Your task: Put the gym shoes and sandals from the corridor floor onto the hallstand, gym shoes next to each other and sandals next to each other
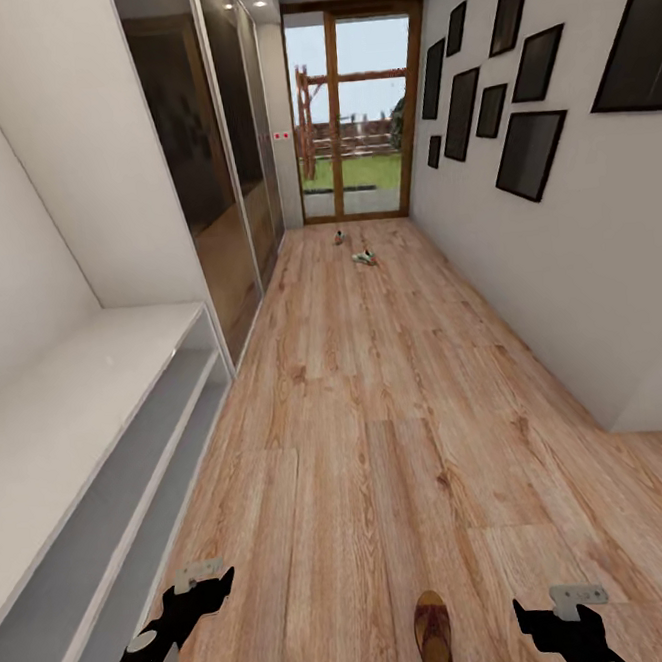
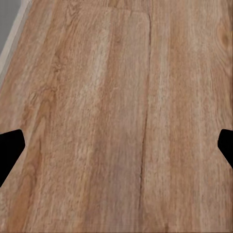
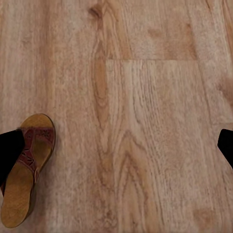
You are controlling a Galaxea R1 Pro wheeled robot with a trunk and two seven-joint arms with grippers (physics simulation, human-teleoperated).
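A sandal [image 1: 433,631] lies on the floor [image 1: 379,417] between my two open, empty pincers; I should lower my right pincer [image 1: 542,622] squarely over its strap before closing.

The sandal [image 1: 433,635] at 6 o'clock in the head view is cut off by the lower edge; its heel end is out of frame. In the right wrist view, one black fingertip [image 3: 9,148] covers part of the sandal's [image 3: 26,170] strap side.

Two gym shoes [image 1: 365,258] at 12 o'clock, far down the corridor floor [image 1: 379,417], are too small to resolve; orientation cannot be determined.

The hallstand [image 1: 78,423] at 9 o'clock is cut off by the left and lower edges.

Both arms are cropped by the lower edge.
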